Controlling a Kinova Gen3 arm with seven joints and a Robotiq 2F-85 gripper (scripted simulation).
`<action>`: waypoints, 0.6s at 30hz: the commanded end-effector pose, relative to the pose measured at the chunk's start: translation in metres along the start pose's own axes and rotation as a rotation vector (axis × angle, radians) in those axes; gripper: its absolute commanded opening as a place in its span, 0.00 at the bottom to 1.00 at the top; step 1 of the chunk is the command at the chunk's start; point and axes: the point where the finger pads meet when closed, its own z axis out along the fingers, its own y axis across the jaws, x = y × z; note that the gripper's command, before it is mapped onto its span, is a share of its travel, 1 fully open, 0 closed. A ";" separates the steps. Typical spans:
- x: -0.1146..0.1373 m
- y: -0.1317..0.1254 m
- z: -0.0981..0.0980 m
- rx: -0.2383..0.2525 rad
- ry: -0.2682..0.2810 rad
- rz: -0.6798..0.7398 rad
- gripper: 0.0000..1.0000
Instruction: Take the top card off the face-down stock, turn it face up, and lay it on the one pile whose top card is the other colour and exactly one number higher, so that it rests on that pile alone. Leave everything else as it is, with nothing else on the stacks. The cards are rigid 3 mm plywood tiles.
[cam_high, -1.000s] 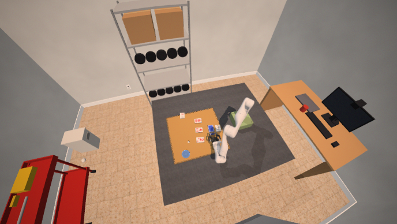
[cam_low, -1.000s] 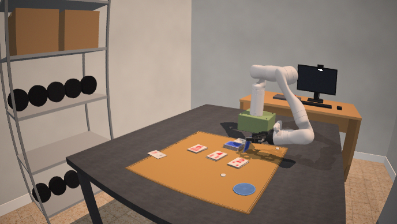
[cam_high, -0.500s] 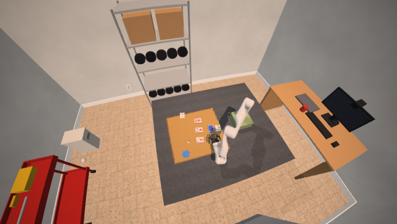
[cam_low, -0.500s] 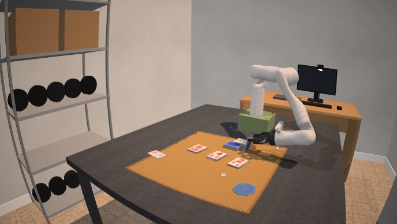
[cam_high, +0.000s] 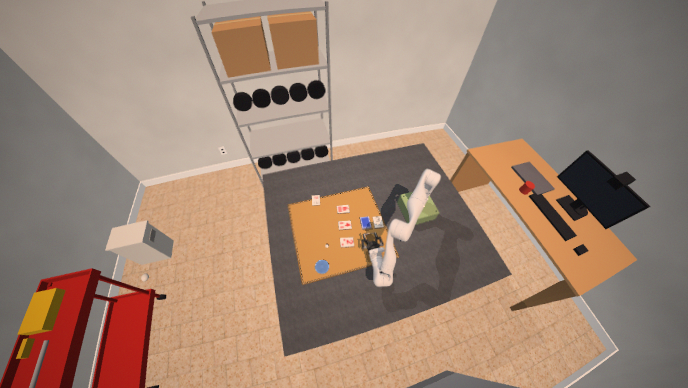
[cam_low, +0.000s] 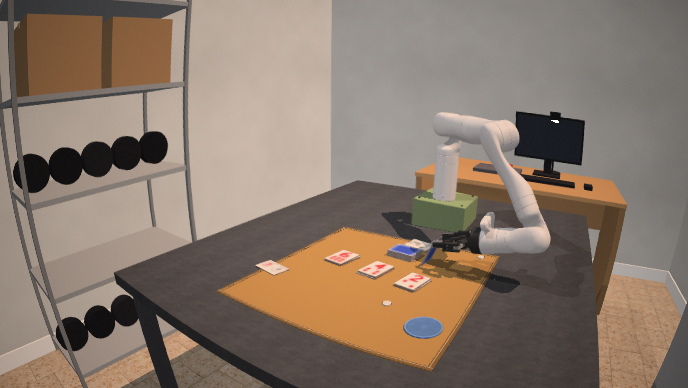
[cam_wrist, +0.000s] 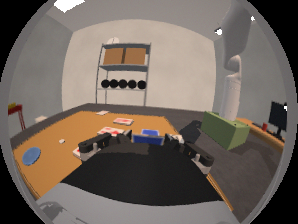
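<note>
The face-down stock (cam_low: 404, 252) with blue backs lies at the far right of the orange mat (cam_low: 360, 292). Three face-up piles lie in a row, all with red marks: a 6 (cam_low: 342, 257), a 4 (cam_low: 375, 269) and a 2 (cam_low: 412, 282). My gripper (cam_low: 434, 248) lies level just right of the stock. It grips a blue-backed card (cam_low: 428, 257) by its edges, tilted steeply above the mat. In the wrist view the card is a dark plate (cam_wrist: 143, 176) between my fingers. From above, my gripper (cam_high: 370, 242) is beside the 2 pile (cam_high: 347, 242).
A pale face-up card (cam_low: 419, 244) lies behind the stock. Another red card (cam_low: 272, 267) lies at the mat's far left edge. A blue disc (cam_low: 423, 328) and a small white token (cam_low: 386, 302) lie on the mat's near part. The green arm base (cam_low: 444, 210) stands behind.
</note>
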 end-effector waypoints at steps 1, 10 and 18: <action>-0.003 0.000 -0.002 0.002 -0.001 0.000 0.71; -0.007 0.000 -0.006 0.002 -0.001 0.000 0.71; -0.011 0.000 -0.010 0.002 -0.001 0.000 0.71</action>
